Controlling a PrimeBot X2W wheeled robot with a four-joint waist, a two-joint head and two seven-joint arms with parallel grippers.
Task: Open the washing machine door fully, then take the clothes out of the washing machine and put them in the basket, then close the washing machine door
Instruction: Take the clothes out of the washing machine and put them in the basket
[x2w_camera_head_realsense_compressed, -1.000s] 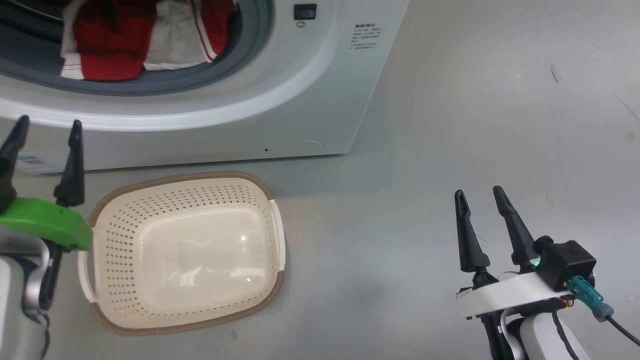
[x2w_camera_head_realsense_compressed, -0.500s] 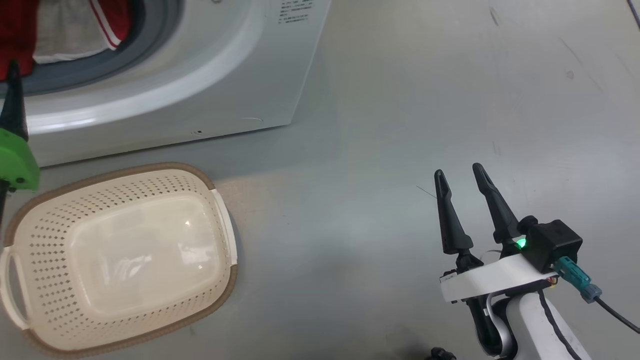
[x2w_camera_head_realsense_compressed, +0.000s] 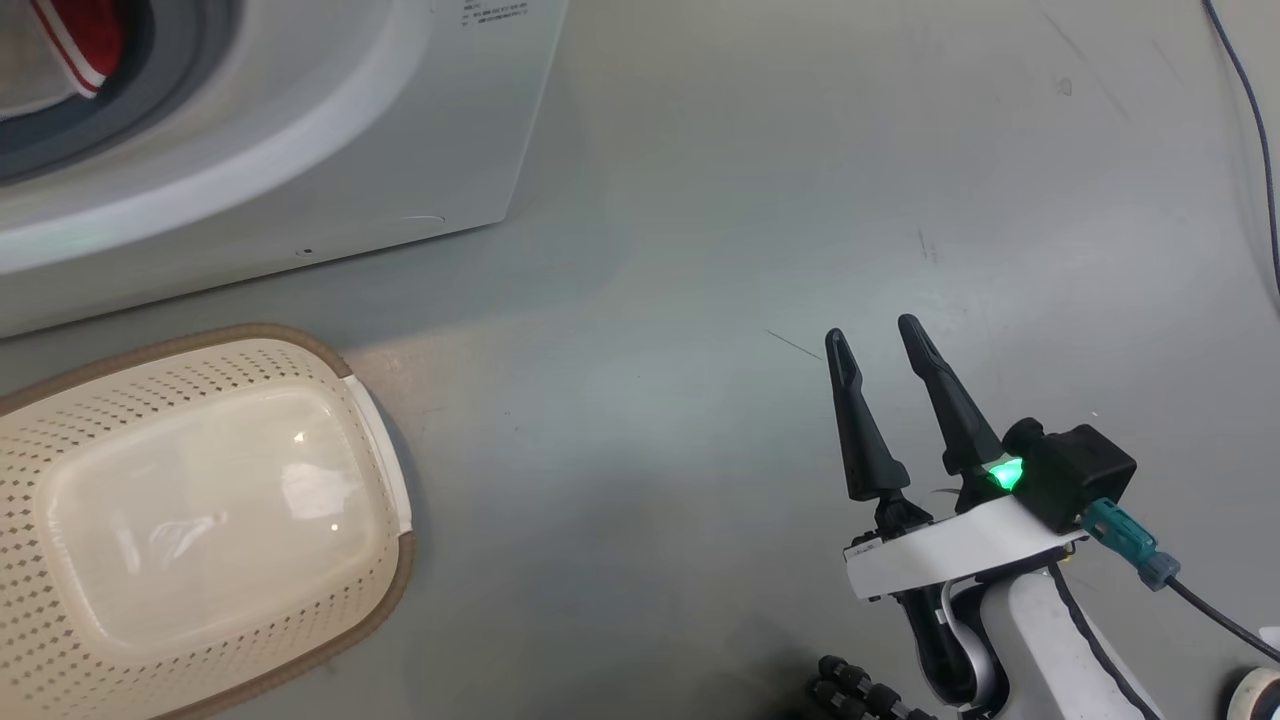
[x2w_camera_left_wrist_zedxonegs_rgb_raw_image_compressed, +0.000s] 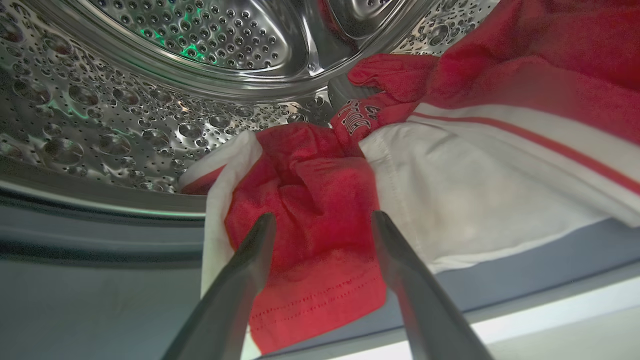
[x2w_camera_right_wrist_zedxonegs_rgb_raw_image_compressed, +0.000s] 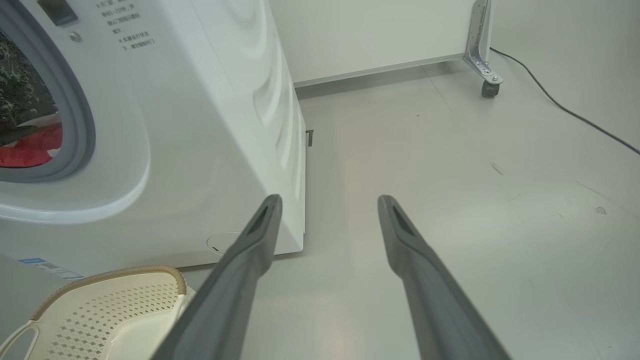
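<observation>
Hovering at the washing machine (x2w_camera_right_wrist_zedxonegs_rgb_raw_image_compressed: 200, 125) mouth, left tool (x2w_camera_left_wrist_zedxonegs_rgb_raw_image_compressed: 322, 216) wide, empty, aimed at the clothes (x2w_camera_left_wrist_zedxonegs_rgb_raw_image_compressed: 305, 260) heaped at its front lip. Looks soft, light, floppy; I'd pinch the bunched red fold. Right tool (x2w_camera_head_realsense_compressed: 872, 328) wide, empty.

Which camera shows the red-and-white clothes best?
The left wrist view: the red jersey clothes with white trim lie close up in the steel drum. The head and right wrist views catch small red slivers.
</observation>
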